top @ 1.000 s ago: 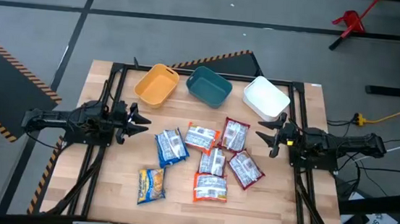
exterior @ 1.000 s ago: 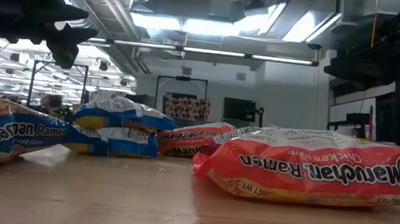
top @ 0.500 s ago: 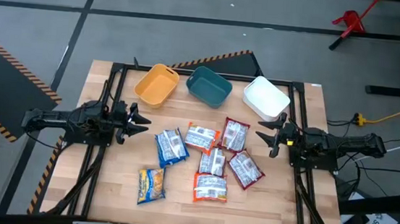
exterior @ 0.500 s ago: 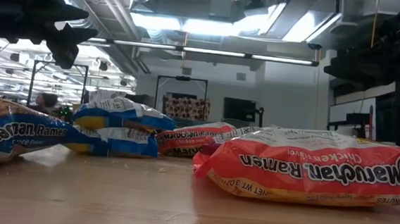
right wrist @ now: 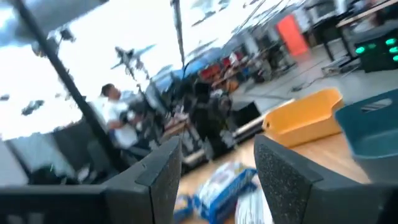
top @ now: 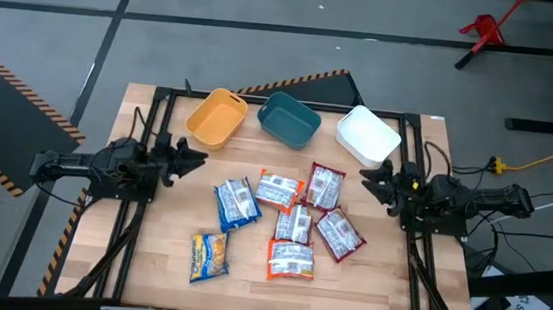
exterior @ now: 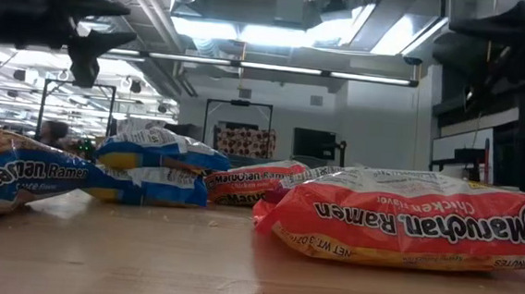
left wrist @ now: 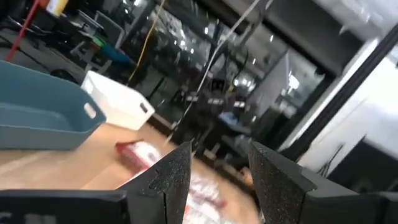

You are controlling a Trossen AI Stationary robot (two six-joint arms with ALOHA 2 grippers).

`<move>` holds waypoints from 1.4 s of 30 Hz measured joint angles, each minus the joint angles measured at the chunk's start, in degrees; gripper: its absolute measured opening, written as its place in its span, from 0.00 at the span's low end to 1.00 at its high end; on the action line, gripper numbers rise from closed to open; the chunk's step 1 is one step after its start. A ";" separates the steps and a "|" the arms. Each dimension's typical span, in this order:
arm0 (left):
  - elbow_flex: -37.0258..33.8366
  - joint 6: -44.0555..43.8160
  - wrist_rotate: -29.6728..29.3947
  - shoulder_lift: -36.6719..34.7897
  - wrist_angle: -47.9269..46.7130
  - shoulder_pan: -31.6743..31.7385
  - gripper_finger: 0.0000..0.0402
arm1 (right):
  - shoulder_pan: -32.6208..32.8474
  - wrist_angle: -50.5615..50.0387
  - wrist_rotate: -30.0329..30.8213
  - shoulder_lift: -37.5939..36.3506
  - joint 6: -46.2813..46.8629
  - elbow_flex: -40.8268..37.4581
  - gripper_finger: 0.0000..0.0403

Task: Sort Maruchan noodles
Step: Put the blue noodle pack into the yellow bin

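Note:
Several Maruchan packets lie flat mid-table: two blue-and-yellow (top: 237,204) (top: 210,257), two orange-and-white (top: 276,190) (top: 290,260), three dark red-and-white (top: 325,187) (top: 294,224) (top: 339,233). My left gripper (top: 194,157) hangs open in the air left of them, fingers pointing toward the table's right; its wrist view shows the gap (left wrist: 221,152). My right gripper (top: 373,180) hangs open right of them, fingers pointing left (right wrist: 217,146). In the low view the left gripper (exterior: 99,35) is high above a blue packet (exterior: 29,179).
Three bins stand along the far edge: yellow (top: 215,119), teal (top: 289,119), white (top: 367,136). Bare wood lies along the near edge and beside the black frame rails (top: 141,213). A person (right wrist: 115,109) shows in the room beyond the table.
Both grippers have lifted and tipped their fingers upward, shifting slightly toward the far edge. In the low view the left gripper has risen. The packets and bins have stayed where they were.

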 joint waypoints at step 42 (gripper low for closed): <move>49.15 13.36 17.44 46.84 -33.67 -0.04 0.39 | -0.02 -4.35 8.22 0.00 9.32 0.15 0.47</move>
